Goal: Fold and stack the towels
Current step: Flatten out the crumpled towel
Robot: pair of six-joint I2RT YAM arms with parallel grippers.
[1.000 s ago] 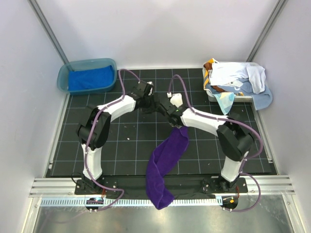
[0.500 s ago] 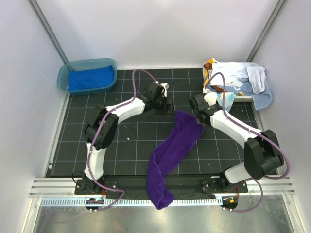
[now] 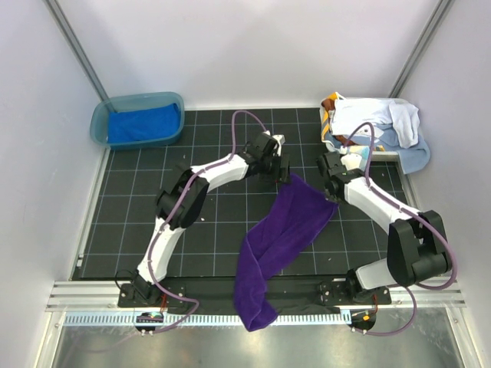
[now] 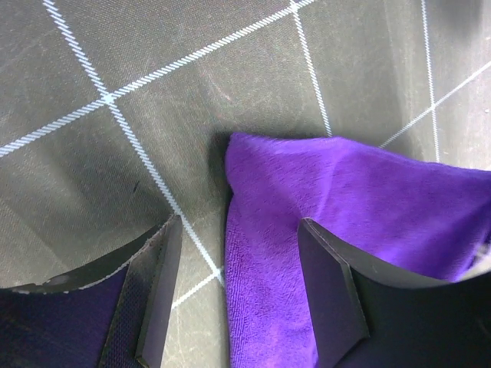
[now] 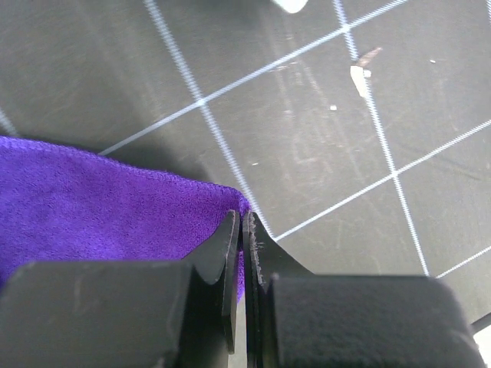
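A deep purple towel (image 3: 280, 234) lies on the black gridded mat, its near end hanging over the front rail. My right gripper (image 3: 331, 190) is shut on the towel's far right corner (image 5: 222, 201), the fingertips (image 5: 230, 253) pinched together with the cloth between them. My left gripper (image 3: 281, 170) stands open over the far left corner (image 4: 253, 165). The cloth lies between its two fingers (image 4: 157, 295) and they do not press it. A royal blue towel (image 3: 142, 123) sits folded in the teal tub. Several white, light blue and orange-brown towels (image 3: 372, 123) are heaped at the back right.
The teal tub (image 3: 100, 123) stands at the back left corner. A white basket (image 3: 387, 156) under the heap is at the back right. Grey walls close in both sides, and a metal rail (image 3: 253, 295) runs along the front edge. Small crumbs (image 5: 359, 73) lie on the mat.
My right gripper has carried its towel corner to the right, spreading the far edge. My left arm has swung right to the other far corner, jaws staying open.
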